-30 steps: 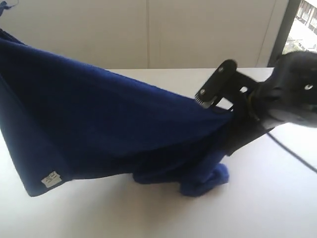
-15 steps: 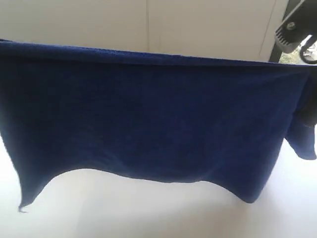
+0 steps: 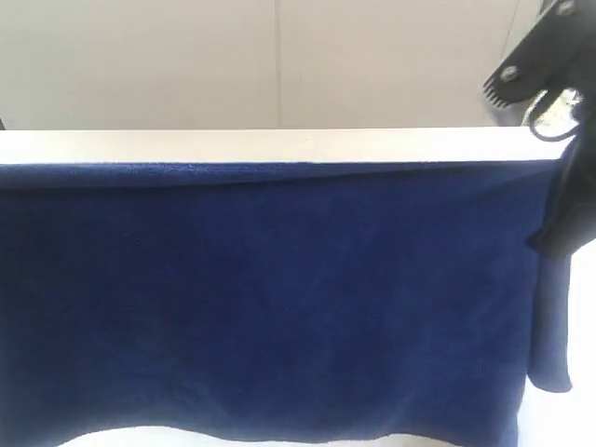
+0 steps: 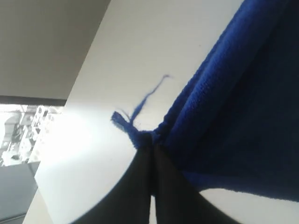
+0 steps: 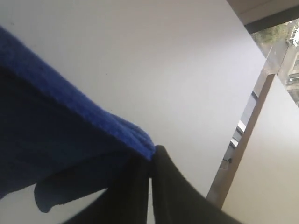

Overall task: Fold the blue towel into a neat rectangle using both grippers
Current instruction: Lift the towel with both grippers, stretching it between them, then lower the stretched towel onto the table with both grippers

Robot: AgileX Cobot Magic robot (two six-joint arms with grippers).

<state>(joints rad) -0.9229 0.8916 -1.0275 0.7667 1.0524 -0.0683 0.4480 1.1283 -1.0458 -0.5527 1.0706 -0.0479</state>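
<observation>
The blue towel [image 3: 279, 298] hangs stretched wide across the exterior view, its top edge straight and level, its lower part draping toward the white table [image 3: 279, 144]. My left gripper [image 4: 152, 145] is shut on one upper corner of the towel [image 4: 233, 107], where a loose blue thread [image 4: 148, 97] sticks out. It is outside the exterior view. My right gripper [image 5: 153, 156] is shut on the other upper corner of the towel [image 5: 70, 121]. In the exterior view this right gripper [image 3: 535, 70] is at the top right, and a narrow flap of cloth [image 3: 551, 317] hangs below it.
A pale wall [image 3: 279, 56] stands behind the table's far edge. A dark window frame [image 5: 250, 121] runs along the right side. Bare white tabletop [image 3: 568, 424] shows beyond the towel's lower right corner.
A second ago the towel slanted down to the right with a bunch resting on the table. The right gripper rose, the towel spread out flat, and its top edge has since come lower.
</observation>
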